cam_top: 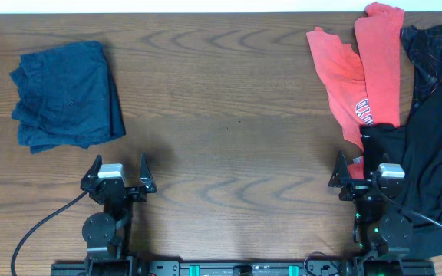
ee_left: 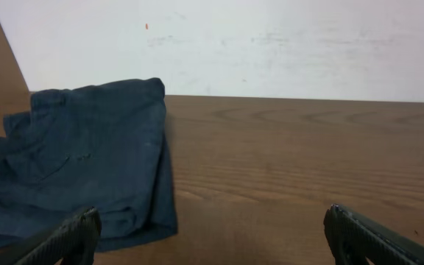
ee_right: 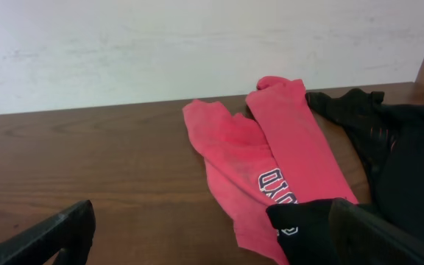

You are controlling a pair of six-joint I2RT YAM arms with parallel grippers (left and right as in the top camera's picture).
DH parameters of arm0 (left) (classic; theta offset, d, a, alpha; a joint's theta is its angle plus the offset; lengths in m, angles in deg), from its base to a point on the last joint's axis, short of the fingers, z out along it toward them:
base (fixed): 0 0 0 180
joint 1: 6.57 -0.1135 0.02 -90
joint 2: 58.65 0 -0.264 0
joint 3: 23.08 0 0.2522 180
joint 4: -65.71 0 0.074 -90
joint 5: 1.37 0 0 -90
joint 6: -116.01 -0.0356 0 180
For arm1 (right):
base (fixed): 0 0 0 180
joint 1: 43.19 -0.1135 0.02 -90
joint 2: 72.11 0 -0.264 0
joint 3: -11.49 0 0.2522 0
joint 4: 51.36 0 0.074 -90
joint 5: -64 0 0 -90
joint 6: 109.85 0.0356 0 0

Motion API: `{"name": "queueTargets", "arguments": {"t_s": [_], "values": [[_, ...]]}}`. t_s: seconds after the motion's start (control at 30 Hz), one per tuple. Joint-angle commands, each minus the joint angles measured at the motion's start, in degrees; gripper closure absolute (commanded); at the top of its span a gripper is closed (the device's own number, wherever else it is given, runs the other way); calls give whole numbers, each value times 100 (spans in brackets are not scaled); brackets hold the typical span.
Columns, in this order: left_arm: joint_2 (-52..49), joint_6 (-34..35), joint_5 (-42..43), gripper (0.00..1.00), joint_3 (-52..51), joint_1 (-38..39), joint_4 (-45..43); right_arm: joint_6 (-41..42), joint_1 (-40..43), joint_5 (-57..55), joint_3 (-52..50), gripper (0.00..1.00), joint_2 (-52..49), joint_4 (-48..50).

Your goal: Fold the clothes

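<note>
A coral-red shirt [cam_top: 363,69] with a white-and-dark logo lies crumpled at the far right of the table, also seen in the right wrist view [ee_right: 271,162]. Black clothes [cam_top: 428,130] overlap its right side and lower end [ee_right: 403,162]. A navy-blue garment [cam_top: 67,96] lies folded at the far left [ee_left: 72,169]. My left gripper [cam_top: 119,170] stands open near the front edge, below the navy garment, holding nothing [ee_left: 212,239]. My right gripper [cam_top: 363,169] is open by the black clothes' lower edge, nothing between its fingers [ee_right: 212,235].
The brown wooden table [cam_top: 229,100] stretches between the two piles. A pale wall [ee_left: 271,44] stands behind its far edge. Cables [cam_top: 37,230] trail from the arm bases along the front edge.
</note>
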Motion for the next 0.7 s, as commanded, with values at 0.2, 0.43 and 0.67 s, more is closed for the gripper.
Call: {"name": "queueTargets", "arguments": {"t_s": [0.2, 0.43, 0.67], "values": [[39, 433, 24, 2, -31, 13, 291, 184, 57, 81, -7, 1, -24, -42], [-319, 496, 345, 2, 599, 13, 1019, 184, 57, 52, 269, 1, -435, -144], [-1554, 579, 341, 2, 1858, 13, 1751, 157, 57, -317, 1141, 1, -1700, -258]]}}
